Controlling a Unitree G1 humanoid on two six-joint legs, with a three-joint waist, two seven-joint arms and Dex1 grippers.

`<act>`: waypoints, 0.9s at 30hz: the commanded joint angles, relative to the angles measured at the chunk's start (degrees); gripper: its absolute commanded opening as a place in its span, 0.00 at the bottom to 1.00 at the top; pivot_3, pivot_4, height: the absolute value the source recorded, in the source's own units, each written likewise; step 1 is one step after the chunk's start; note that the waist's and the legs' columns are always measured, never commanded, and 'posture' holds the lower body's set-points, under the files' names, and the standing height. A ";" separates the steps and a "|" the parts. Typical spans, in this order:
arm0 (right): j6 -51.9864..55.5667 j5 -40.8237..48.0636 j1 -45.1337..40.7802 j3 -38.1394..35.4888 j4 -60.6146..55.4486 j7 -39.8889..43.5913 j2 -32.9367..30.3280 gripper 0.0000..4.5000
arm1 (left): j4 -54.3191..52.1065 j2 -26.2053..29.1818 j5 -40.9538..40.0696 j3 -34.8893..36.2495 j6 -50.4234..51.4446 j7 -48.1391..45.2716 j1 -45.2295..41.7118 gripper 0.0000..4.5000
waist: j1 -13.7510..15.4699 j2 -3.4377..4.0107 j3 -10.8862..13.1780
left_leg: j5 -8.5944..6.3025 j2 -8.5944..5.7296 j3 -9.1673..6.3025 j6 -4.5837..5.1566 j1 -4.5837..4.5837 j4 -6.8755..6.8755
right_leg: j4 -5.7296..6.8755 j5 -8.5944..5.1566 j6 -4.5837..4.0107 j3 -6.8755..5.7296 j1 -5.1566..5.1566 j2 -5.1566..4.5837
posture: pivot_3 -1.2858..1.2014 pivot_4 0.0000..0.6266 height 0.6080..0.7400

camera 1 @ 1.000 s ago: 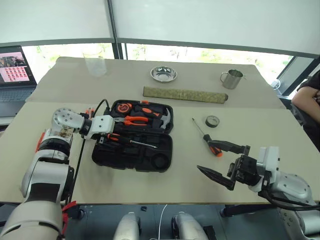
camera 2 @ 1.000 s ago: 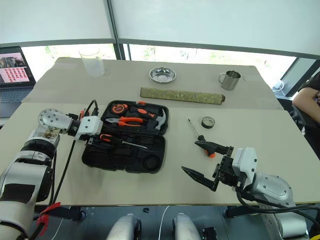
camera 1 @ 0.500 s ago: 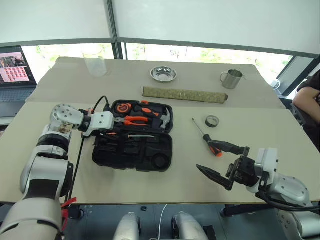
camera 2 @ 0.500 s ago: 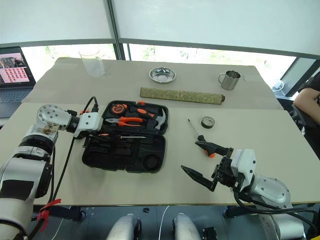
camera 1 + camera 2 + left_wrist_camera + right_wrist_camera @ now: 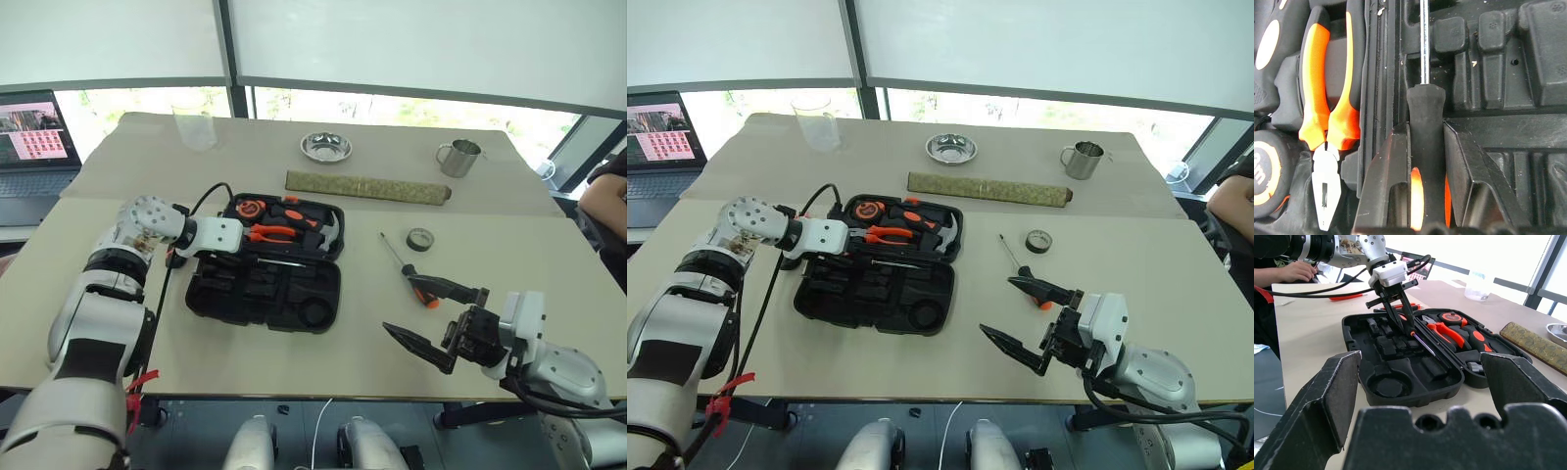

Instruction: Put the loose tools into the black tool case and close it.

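The black tool case (image 5: 245, 297) lies open at the table's left-centre, with pliers, a hammer and a tape measure seated in its far half. My left gripper (image 5: 1425, 128) is shut on a screwdriver (image 5: 1424, 110) by its black-and-orange handle. It holds the screwdriver over the case by the hinge, and the shaft (image 5: 286, 262) runs along the hinge line. Right of the case, a second screwdriver (image 5: 409, 272) and a dark tape roll (image 5: 419, 238) lie loose on the table. My right gripper (image 5: 404, 308) hovers open near the front right edge, just in front of that screwdriver's orange handle.
At the back stand a steel bowl (image 5: 325, 147), a metal mug (image 5: 458, 157), a clear beaker (image 5: 196, 128) and a long olive roll (image 5: 367, 186). A laptop (image 5: 34, 137) sits far left. A person's arm (image 5: 607, 191) shows at the right edge.
My left gripper closed further on the screwdriver, moved right and turned. The screwdriver went from lying slantwise across the near half to running along the hinge. My right gripper stayed put.
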 commanded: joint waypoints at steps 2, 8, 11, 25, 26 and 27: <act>-1.00 0.08 -0.88 0.03 -1.98 -0.43 0.03 1.00 | 0.00 -0.62 -2.20 1.57 1.07 -1.04 0.49 0.34 | 0.00 0.01 0.00 | 0.00 0.00 0.00 0.00 0.03 0.00 | 0.02 0.00 0.00 0.00 0.01 0.00 | 0.52 0.24 1.00; -0.80 0.25 -1.21 0.54 -1.86 -0.38 0.06 1.00 | -1.27 -2.02 -12.20 10.31 3.55 -2.65 0.82 0.65 | 0.15 0.00 0.03 | 0.01 0.00 -0.04 0.00 -0.25 0.07 | 0.04 0.01 0.00 -0.01 -0.22 0.00 | 0.52 0.24 1.00; -0.65 0.52 -0.91 0.62 -1.94 -0.30 -0.15 1.00 | -2.12 -1.69 -15.47 13.04 5.88 -5.46 1.84 0.65 | -0.16 0.00 0.03 | 0.01 -0.01 -0.09 0.00 -0.31 0.11 | 0.01 0.01 0.01 -0.04 -0.23 -0.01 | 0.52 0.24 1.00; -1.20 -0.08 -0.84 1.16 -1.60 -1.10 0.41 1.00 | -5.49 -4.66 -15.12 13.66 13.74 1.73 10.35 0.01 | -0.84 0.00 0.05 | 0.01 -0.01 -0.14 0.00 -0.26 0.04 | 0.01 0.01 0.01 -0.05 -0.22 0.00 | 0.52 0.24 1.00; -1.28 -0.13 -0.63 1.17 -1.73 -1.24 0.47 1.00 | -5.68 -4.74 -14.75 13.31 13.89 2.32 10.78 0.01 | -0.79 0.01 0.04 | 0.01 -0.01 -0.15 0.00 -0.26 0.04 | 0.02 0.01 0.01 -0.05 -0.23 0.00 | 0.52 0.24 1.00; -1.36 -0.19 -0.46 1.21 -1.83 -1.33 0.52 1.00 | -5.90 -4.75 -14.36 12.88 13.95 2.58 11.12 0.01 | -0.77 0.01 0.04 | 0.01 -0.01 -0.15 0.00 -0.24 0.04 | 0.03 0.01 0.01 -0.05 -0.21 0.00 | 0.52 0.24 1.00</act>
